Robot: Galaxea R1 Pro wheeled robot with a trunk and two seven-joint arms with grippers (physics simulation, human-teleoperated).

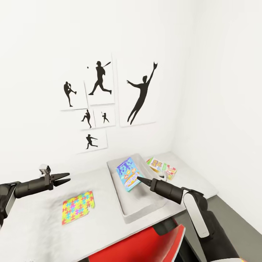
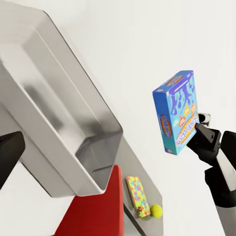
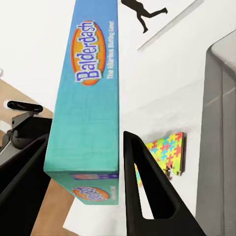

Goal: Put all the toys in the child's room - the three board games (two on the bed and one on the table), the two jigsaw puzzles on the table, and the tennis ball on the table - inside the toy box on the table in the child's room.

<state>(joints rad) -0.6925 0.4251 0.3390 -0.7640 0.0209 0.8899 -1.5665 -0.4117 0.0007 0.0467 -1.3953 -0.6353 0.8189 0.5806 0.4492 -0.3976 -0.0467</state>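
My right gripper point(image 1: 140, 179) is shut on the blue board game point(image 1: 128, 174), holding it tilted on edge just above the light grey toy box point(image 1: 125, 209) on the table point(image 1: 32, 222). In the right wrist view the fingers point(image 3: 147, 191) clamp the blue board game point(image 3: 91, 98) from both sides. The toy box point(image 2: 64, 128) looks empty inside. A jigsaw puzzle point(image 1: 78, 206) lies flat left of the box, in front of my left gripper point(image 1: 64, 179), which hovers open and empty. Another board game point(image 1: 160, 165) lies right of the box. A tennis ball point(image 2: 156, 211) rests beside a flat colourful toy point(image 2: 137, 195).
A red chair point(image 1: 145, 242) stands pushed against the table's front edge, under the box. Black baseball-player pictures point(image 1: 100, 78) hang on the white wall behind the table. A lower dark grey section point(image 1: 233, 214) runs along the right wall.
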